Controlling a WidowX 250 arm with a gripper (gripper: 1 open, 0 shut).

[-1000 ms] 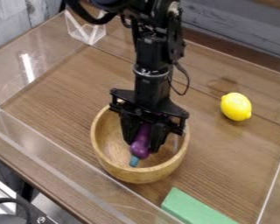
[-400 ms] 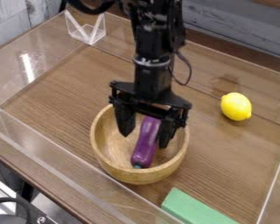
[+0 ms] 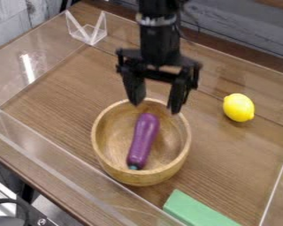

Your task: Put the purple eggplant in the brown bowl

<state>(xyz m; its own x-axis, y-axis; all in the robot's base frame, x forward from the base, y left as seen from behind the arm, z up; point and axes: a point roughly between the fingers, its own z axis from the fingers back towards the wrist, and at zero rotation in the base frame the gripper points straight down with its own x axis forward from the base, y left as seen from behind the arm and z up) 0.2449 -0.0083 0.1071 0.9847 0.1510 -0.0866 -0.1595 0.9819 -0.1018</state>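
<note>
Camera view: purple eggplant (image 3: pixel 143 139) lying inside brown bowl (image 3: pixel 105 144), long axis running roughly up and down the picture, teal cap end toward the bottom of the view. Resting low, within the rim, apart from the fingers. Brown bowl near the lower-left edge of the worktop (image 3: pixel 52 108), apparently flat and steady. Gripper (image 3: pixel 155 95) above the upper part of the bowl, fingers spread wide, grasping nothing. Yellow lemon (image 3: pixel 239 108) well apart, toward the right side of the worktop; green block (image 3: pixel 201 211) near the bottom of the view, just beside the bowl on the lower right. No need to touch either.

Step in hand, by judgement: backing off after placement. Task looks done, bar clearing the arm. To do well: keep fingers spread, lift straight up first, slow and smooth, until both tips clear the rim with room to spare. Only then swing away toward the far edge of the worktop. Avoid closing early or drifting sideways while low; possible result, a fingertip catching the thick rim and tipping or dragging the bowl toward the lower-left edge. No re-grasp, no nudge to straighten the eggplant: smooth rounded shape, likely to roll if brushed. Exact fingertip height over the rim: cannot tell from this angle.
</note>
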